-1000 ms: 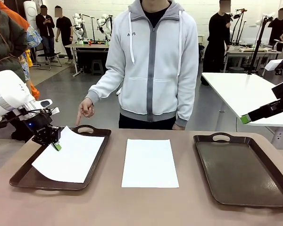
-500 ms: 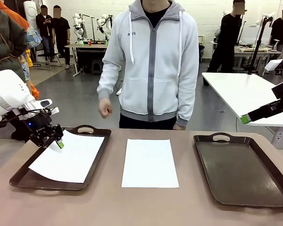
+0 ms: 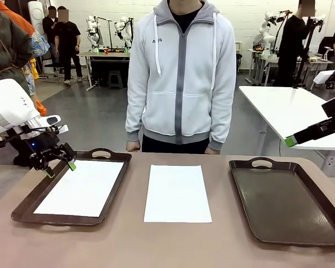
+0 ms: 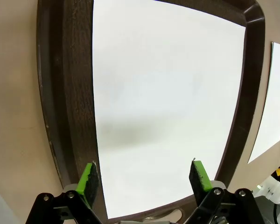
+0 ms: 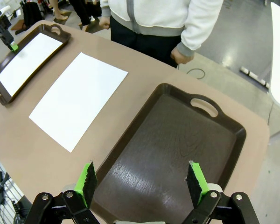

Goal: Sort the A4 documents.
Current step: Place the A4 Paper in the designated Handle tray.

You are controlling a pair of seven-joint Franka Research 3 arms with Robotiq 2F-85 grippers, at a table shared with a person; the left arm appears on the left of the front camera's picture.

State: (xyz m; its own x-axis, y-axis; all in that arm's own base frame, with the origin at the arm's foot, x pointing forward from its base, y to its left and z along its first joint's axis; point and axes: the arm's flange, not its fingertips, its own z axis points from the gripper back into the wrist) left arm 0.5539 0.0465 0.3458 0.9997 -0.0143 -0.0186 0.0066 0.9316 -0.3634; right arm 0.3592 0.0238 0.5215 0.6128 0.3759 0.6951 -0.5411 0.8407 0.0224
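In the middle of the table [image 3: 156, 245], a loose A4 sheet [image 3: 177, 192] is seen lying flat, with its long side running from the near edge to the far edge. On the left, a second A4 sheet [image 3: 81, 187] is laid flat inside the left tray [image 3: 22, 211], turned the same way. The right tray [image 3: 290, 195] is bare. The left gripper [image 3: 60, 169] is held just over the far left corner of the left tray. Its jaws are spread wide and nothing is gripped. The right gripper [image 5: 141, 179] is held high on the right side, looking down on the right tray, with jaws also spread wide and nothing held. The loose sheet is found between the two grippers, and neither can be called clearly nearer. As the right tray is bare, the right arm is judged the likely one to be used. At the far edge a person is seen standing.
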